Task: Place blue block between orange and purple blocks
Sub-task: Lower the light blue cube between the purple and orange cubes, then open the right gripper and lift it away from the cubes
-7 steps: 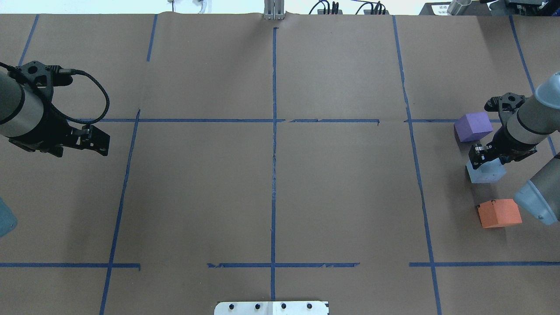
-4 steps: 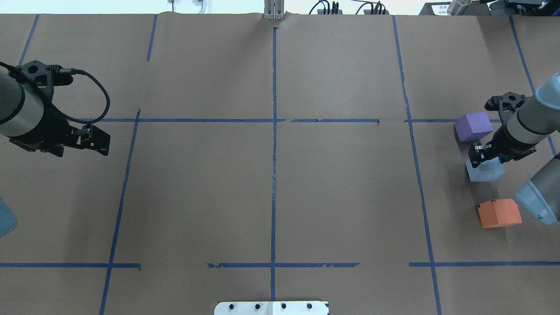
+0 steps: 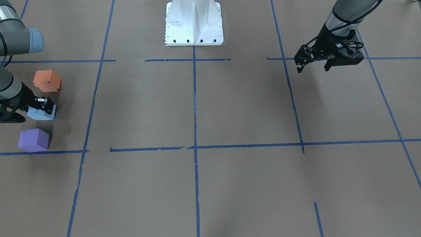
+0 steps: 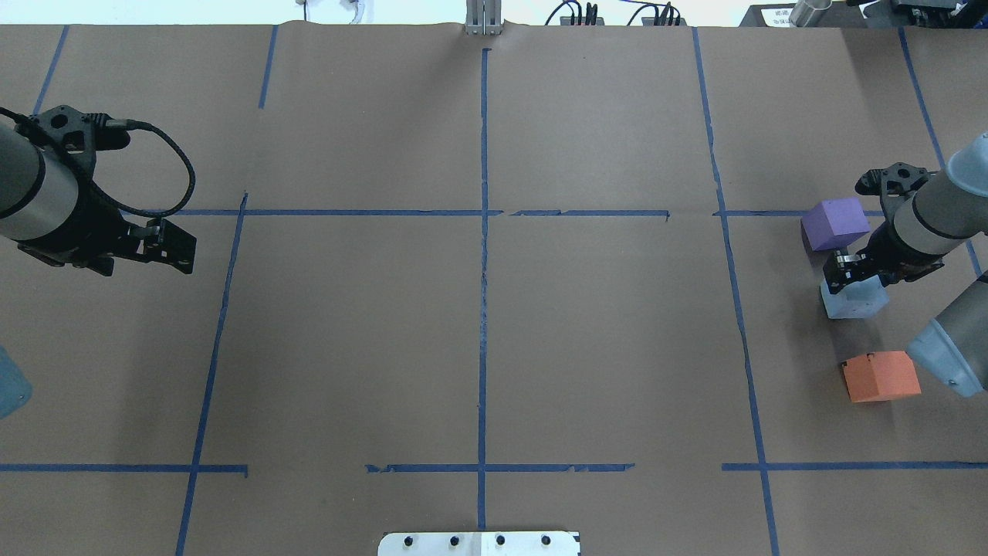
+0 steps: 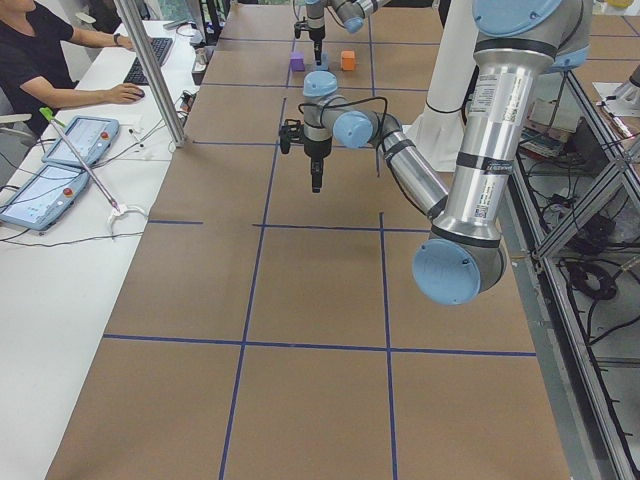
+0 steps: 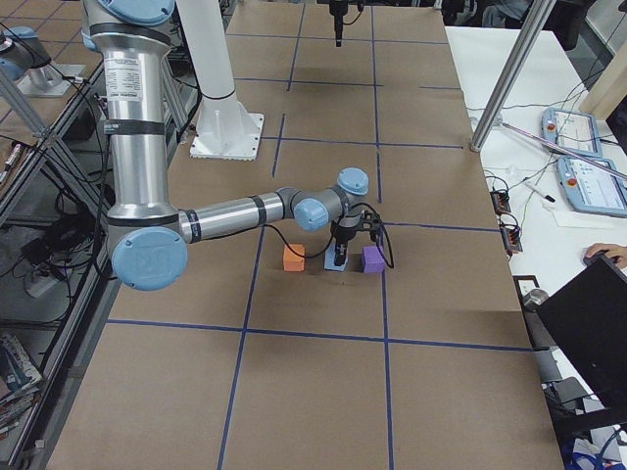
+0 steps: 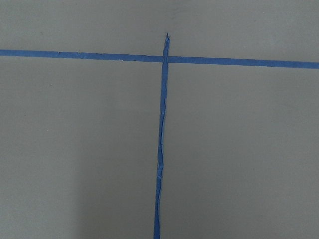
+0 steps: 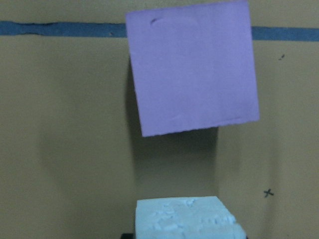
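The light blue block (image 4: 855, 300) stands on the table between the purple block (image 4: 835, 223) and the orange block (image 4: 880, 376), at the right edge. My right gripper (image 4: 843, 272) is opening around the blue block from above. In the front-facing view the blue block (image 3: 41, 113) lies between the orange block (image 3: 47, 80) and the purple block (image 3: 33, 140). The right wrist view shows the blue block's top (image 8: 187, 219) low in the middle and the purple block (image 8: 192, 69) just beyond it. My left gripper (image 4: 176, 247) hangs open and empty over the far left of the table.
Blue tape lines (image 4: 482, 232) divide the brown table into squares. The robot's white base plate (image 3: 194, 23) stands at the table's near edge. The left wrist view shows only a tape crossing (image 7: 164, 59).
My right gripper and the blue block have shifted slightly toward the purple block. The left arm has hardly moved.
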